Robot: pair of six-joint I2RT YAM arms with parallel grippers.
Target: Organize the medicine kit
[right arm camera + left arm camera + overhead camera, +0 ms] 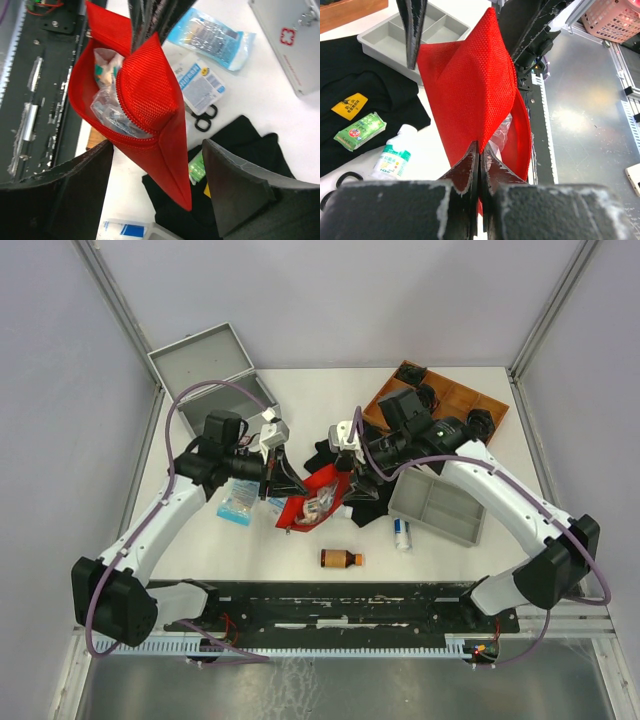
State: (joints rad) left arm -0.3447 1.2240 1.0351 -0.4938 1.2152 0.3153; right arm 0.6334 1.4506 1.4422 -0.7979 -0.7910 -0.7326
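The left gripper [480,147] pinches red pouch [470,85]; right gripper [157,145] gapes; medicine kit [200,358] seemingly lies aslant.

A robotics lab cell: white table [320,390] fenced by aluminium frame posts [120,315] and plain grey panels [350,300].

We see the left arm [160,518] and the right arm [505,490] built alike: white tubular links between bulky black joint housings, each trailed by a looping purple cable [178,405]. The left tool [479,150] and the right tool [157,144] have matte black fingers with edges scuffed whitish grey.
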